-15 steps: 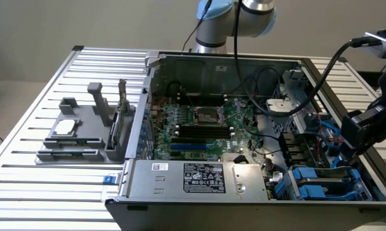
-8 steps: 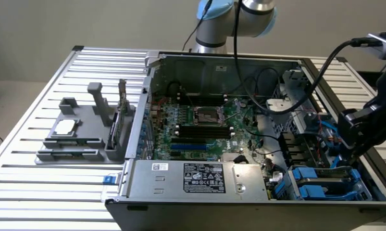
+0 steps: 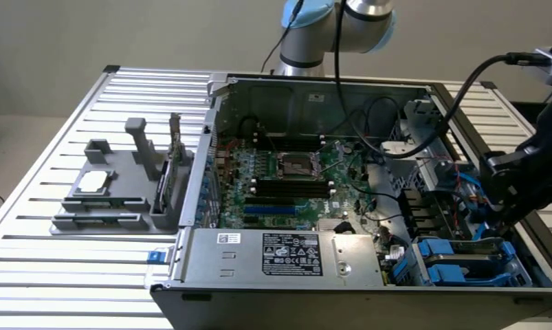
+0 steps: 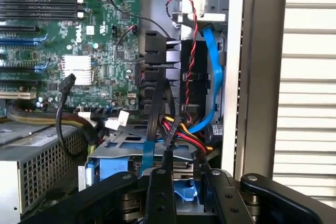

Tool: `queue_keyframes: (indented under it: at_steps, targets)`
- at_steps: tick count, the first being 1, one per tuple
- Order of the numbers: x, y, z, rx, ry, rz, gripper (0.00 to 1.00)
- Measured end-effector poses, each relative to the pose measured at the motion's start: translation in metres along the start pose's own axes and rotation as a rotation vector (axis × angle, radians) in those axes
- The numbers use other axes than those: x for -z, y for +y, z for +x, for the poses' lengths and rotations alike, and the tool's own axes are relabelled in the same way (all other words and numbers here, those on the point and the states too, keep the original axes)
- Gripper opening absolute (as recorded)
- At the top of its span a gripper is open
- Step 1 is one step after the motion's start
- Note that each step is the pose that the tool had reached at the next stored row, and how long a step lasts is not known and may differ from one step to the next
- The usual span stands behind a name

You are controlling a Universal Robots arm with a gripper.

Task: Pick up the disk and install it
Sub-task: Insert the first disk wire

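In the exterior view the end effector [image 3: 498, 230] hangs at 4 o'clock in the open computer case [image 3: 413, 93], just above the blue drive bay [image 3: 459, 269]; in the wrist view its fingers [image 4: 158, 192] stand at a middling gap, above the blue carrier of the disk [image 4: 185, 191]; the motherboard [image 3: 285, 179] lies at the case's centre; a grey fixture [image 3: 111, 199] sits on the tabletop [image 3: 64, 278] at 9 o'clock.

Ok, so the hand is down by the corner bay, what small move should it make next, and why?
Probably a slow, short descent toward the disk. The hand sits right over its blue frame in the corner bay, and cables crowd close by, so anything bigger risks snagging.
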State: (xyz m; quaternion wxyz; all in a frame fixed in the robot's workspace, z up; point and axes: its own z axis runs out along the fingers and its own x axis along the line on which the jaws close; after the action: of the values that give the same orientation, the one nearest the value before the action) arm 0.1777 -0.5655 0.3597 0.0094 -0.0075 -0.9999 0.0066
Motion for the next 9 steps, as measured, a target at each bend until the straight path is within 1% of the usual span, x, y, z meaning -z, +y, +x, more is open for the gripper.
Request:
queue_keyframes:
  at_steps: [9]
  targets:
    - [-0.0003, 0.0, 0.0, -0.155, 0.0021, -0.0028, 0.3]
